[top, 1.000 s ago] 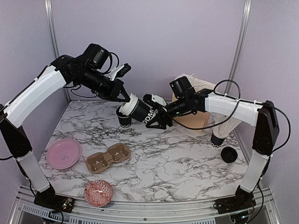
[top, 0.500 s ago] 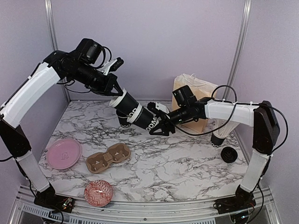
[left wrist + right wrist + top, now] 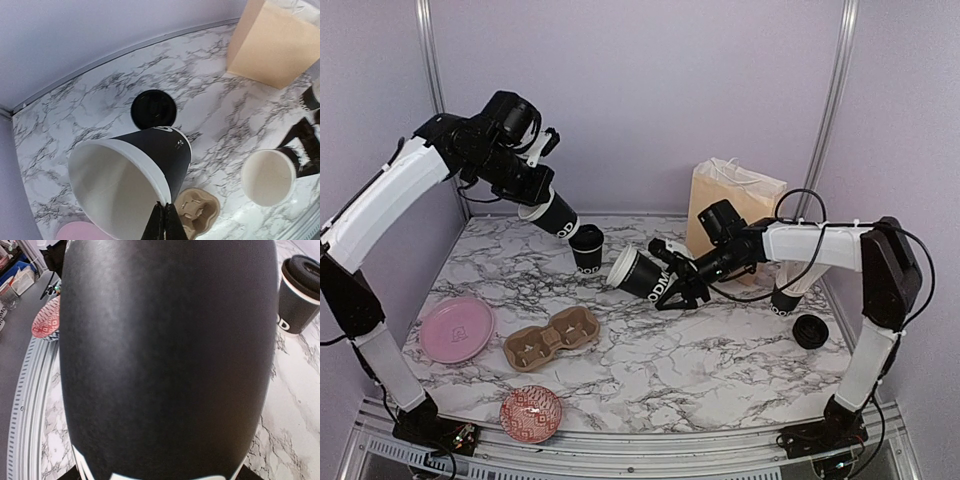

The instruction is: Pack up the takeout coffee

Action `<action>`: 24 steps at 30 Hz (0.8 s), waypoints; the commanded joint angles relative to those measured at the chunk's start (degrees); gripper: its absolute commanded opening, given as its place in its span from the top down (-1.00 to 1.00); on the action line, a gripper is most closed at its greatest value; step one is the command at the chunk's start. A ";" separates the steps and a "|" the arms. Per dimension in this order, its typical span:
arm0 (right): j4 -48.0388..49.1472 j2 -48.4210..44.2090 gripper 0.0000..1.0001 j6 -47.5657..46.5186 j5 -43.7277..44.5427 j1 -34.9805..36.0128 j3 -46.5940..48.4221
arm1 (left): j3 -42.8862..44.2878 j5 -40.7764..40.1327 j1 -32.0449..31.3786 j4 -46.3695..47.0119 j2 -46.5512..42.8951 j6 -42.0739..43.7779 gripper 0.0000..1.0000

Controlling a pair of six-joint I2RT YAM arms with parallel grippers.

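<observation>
You had the carrier [image 3: 552, 338] at front left, the plate [image 3: 456, 328] left of it, the bowl [image 3: 530, 412] before it. The standing cup [image 3: 587, 248] sat behind the carrier, between the raised left cup [image 3: 555, 213] and the raised right cup [image 3: 645, 275]; the bag [image 3: 735, 200] stood back right.

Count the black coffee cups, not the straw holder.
3. One cup pinched at its rim by the left gripper; a lidded cup standing on the table; a third cup sideways in the right gripper. The bag may hide more.
</observation>
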 commanded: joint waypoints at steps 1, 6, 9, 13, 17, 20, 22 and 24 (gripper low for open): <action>-1.77 -4.43 0.16 -2.02 -8.00 -0.24 -0.22 | -4.42 -15.37 1.15 -4.34 5.69 1.95 1.00; -3.63 -6.47 0.14 -2.97 -12.59 -0.21 -0.07 | -5.42 -17.20 3.29 -3.97 14.23 3.03 1.00; -3.83 -7.49 0.14 -3.34 -13.38 -0.11 -0.57 | -3.79 -16.56 4.06 -3.62 19.39 3.91 1.00; -3.74 -8.64 0.14 -3.73 -13.61 0.14 -1.33 | -1.59 -16.07 4.55 -3.58 24.28 4.37 1.00; -3.53 -9.14 0.14 -3.85 -14.12 0.21 -2.33 | -0.71 -14.62 4.92 -3.58 26.01 4.52 0.76; -3.62 -9.15 0.13 -4.14 -14.28 0.24 -2.64 | -0.23 -14.40 4.92 -3.58 25.41 4.05 0.04; -3.73 -9.01 0.13 -4.36 -14.44 0.22 -2.69 | 0.22 -14.61 4.80 -3.74 23.62 3.56 -0.13; -3.70 -8.90 0.13 -4.35 -14.70 0.25 -2.76 | 0.44 -14.69 4.35 -3.68 20.12 2.59 -0.21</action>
